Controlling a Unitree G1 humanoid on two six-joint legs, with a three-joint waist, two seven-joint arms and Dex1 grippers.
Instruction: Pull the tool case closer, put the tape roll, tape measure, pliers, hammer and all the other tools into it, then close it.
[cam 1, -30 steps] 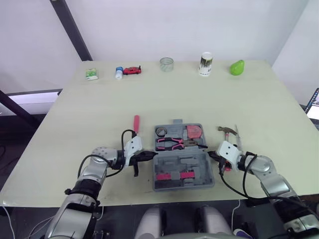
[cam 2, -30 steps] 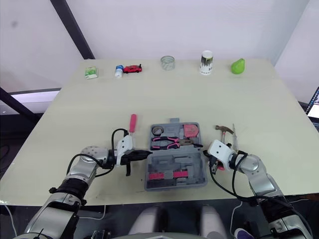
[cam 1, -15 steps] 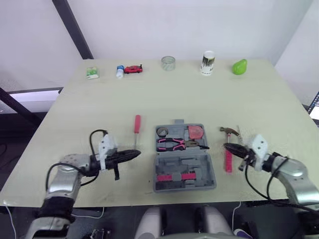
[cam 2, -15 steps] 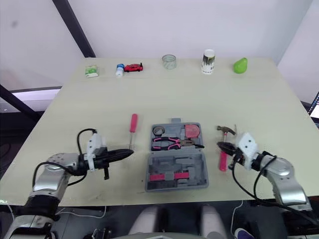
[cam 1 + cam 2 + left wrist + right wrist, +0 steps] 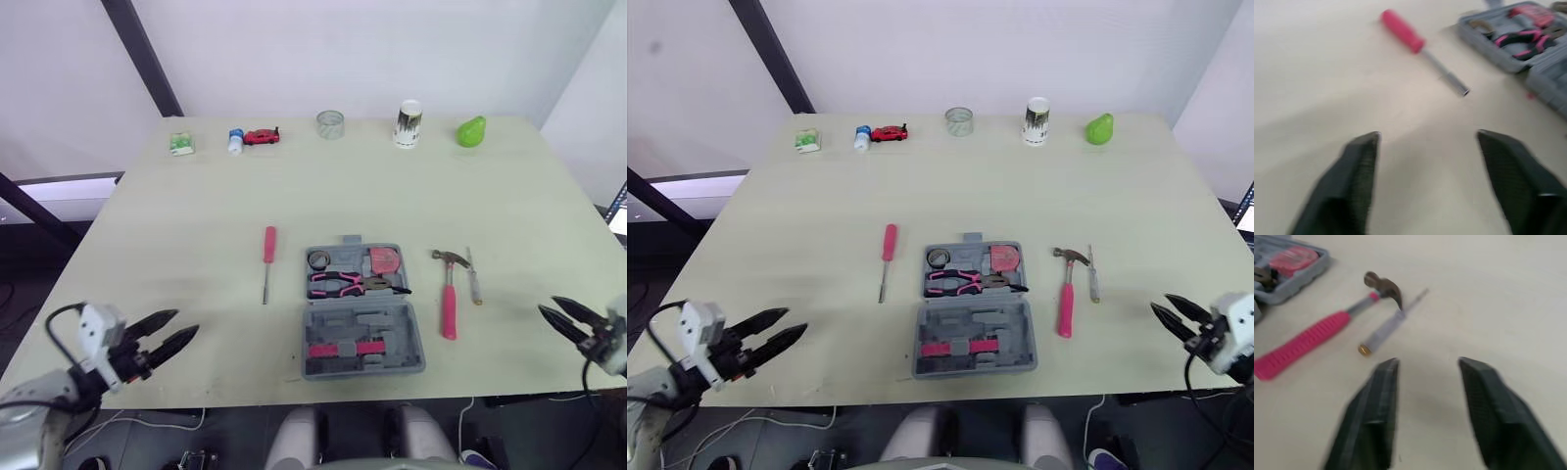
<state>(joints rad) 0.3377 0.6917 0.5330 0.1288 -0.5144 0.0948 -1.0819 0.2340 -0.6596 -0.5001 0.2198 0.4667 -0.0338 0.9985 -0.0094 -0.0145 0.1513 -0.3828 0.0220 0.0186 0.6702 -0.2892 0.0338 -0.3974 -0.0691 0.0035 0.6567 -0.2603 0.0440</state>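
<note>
left gripper wide open, empty, near-left | right gripper partly open, empty, near-right | tool case open, central | next, likely: right pinches hammer handle mid-length, squarely across.

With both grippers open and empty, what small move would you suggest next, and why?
I'd probably reach the right gripper toward the hammer: it lies on the table just right of the open tool case, not yet inside, and that gripper is open, empty and on that side.
</note>
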